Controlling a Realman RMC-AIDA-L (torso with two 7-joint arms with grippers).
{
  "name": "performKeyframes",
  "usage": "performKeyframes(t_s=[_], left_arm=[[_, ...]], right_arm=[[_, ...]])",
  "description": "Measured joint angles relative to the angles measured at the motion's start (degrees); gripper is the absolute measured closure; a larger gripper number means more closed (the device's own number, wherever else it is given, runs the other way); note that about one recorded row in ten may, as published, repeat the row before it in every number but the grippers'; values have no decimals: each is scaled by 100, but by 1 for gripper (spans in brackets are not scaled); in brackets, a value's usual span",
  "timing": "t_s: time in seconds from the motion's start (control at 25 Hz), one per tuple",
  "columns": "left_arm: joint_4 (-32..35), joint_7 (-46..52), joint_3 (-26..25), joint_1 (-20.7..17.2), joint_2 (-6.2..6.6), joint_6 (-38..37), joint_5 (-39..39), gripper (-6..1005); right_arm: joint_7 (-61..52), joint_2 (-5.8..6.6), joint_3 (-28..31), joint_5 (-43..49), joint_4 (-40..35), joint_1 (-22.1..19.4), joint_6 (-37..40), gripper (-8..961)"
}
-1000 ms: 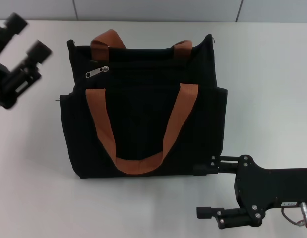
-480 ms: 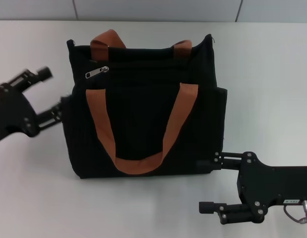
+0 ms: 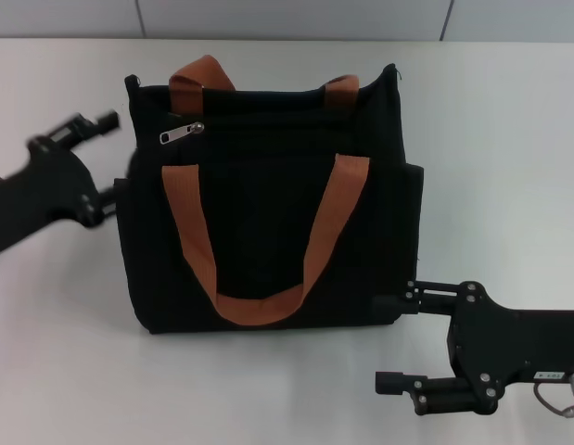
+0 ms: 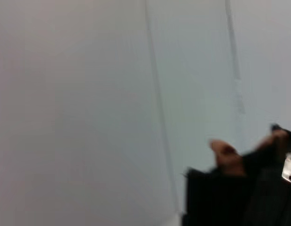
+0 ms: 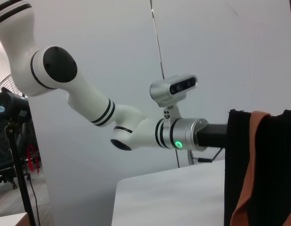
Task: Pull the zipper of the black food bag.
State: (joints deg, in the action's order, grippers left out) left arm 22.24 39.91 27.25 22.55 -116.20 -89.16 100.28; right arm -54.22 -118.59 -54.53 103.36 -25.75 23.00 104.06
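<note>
- Zipper (image 3: 182, 134) is lying at the black food bag's (image 3: 268, 204) eleven o'clock.
- I'm seeing the left gripper (image 3: 103, 158) gaping at nine o'clock.
- Right gripper (image 3: 390, 341) is spread at the five o'clock corner.

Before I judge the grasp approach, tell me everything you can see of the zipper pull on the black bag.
The zipper is a small silver metal pull tab lying flat on the black food bag, near the bag's top edge at its left end, just below the far orange-brown handle. It lies slightly tilted along the black zip line. Nothing touches it: the left gripper is open beside the bag's left side, short of the tab. The right gripper is open at the bag's lower right corner.
</note>
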Motion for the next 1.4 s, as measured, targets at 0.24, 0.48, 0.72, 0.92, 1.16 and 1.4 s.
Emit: performKeyframes(t_s=[0.24,0.48,0.72,0.92,1.16,1.4], left_arm=[[-8,-539,-305,-35,-50,-296,-22,206],[-28,-866,-343,-44,-137,-376,-33,316],[-50,-890,-350,-95,-123,-647,-32,579],[-27,-895,-414,-187,-159,-886,-39,725],[-138,-1059,-613,-197,-235,-1153,-150,881],[-289,-1264,-617,-172,-237,-1278,-201,979]], right_arm=[[-1,-6,72,0,0,-16,0,208],[-1,-7,86,0,0,-16,2,208],[-30,-28,90,-2,0,15,232,209],[-723,-42,100,-617,1,130,1037,209],[-3747,-57,100,-1927,52,804,1150,209],[-5213,-39,81,-2001,58,1452,431,210]])
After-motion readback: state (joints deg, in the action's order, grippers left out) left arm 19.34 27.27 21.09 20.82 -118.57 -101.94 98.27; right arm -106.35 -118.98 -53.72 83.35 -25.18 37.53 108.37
